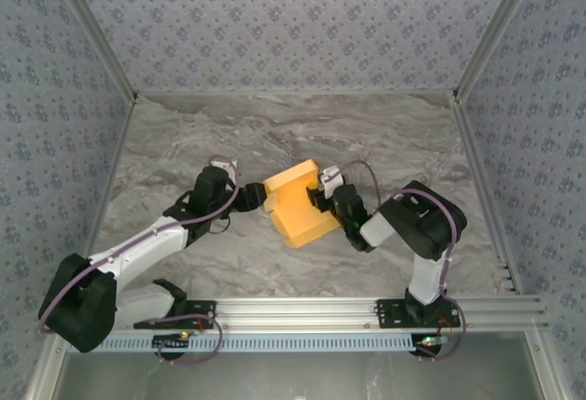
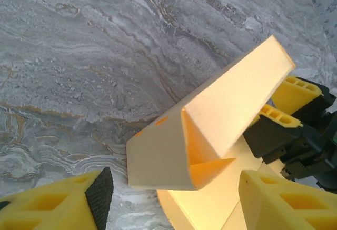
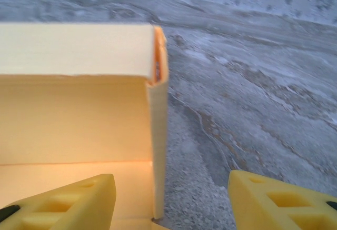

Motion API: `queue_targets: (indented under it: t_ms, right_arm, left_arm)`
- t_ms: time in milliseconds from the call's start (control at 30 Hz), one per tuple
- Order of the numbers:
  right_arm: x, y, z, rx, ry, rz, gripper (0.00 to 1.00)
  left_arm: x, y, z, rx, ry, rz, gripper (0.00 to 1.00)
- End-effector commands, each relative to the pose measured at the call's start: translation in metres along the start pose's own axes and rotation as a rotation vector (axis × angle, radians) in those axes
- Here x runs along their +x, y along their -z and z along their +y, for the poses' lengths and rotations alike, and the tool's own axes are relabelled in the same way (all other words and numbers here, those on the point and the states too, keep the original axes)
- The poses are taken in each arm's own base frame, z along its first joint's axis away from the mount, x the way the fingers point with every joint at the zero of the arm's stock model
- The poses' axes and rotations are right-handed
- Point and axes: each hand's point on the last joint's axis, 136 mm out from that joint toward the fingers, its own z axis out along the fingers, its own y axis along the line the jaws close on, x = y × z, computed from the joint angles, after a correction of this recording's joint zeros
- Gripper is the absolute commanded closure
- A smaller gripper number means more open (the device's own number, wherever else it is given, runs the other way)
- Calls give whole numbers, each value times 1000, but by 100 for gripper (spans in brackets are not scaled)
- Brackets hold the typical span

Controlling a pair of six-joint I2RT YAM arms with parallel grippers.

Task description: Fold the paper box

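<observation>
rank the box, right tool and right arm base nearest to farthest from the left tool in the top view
1. box, just right of the left tool.
2. right tool, on the box's far side.
3. right arm base, far off at lower right, at the near table edge.

Grey marble table (image 1: 275, 135), patterned walls (image 1: 293, 16)

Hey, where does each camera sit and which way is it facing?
Top external: above and behind the bases, looking down on the marble table; left arm and right arm meet at the paper box.
Left wrist: on the left arm, facing the box's raised corner; own jaws apart below.
Right wrist: facing a box wall standing between its own jaws.
Shared: all see box and table.
</observation>
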Motion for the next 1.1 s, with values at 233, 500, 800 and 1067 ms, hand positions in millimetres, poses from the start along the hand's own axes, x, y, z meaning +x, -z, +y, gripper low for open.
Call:
queue_targets:
  t_ms: [233,500,800,1067]
  right_arm:
    - [-32,43,35,-326,70,-98,40]
    - [-33,77,66,-445,182,-84,42]
    - [-44,69,141,-473,157,-169,41]
    - [-42,45,156,-385,149,-211,39]
  left_arm:
    - [-35,17,-3,-5,0,-50,25]
    - [-17,-3,3,8,1,68,23]
    - [-3,-27,8,25,93,121,25]
    - [5,-40,3,50,175,131,27]
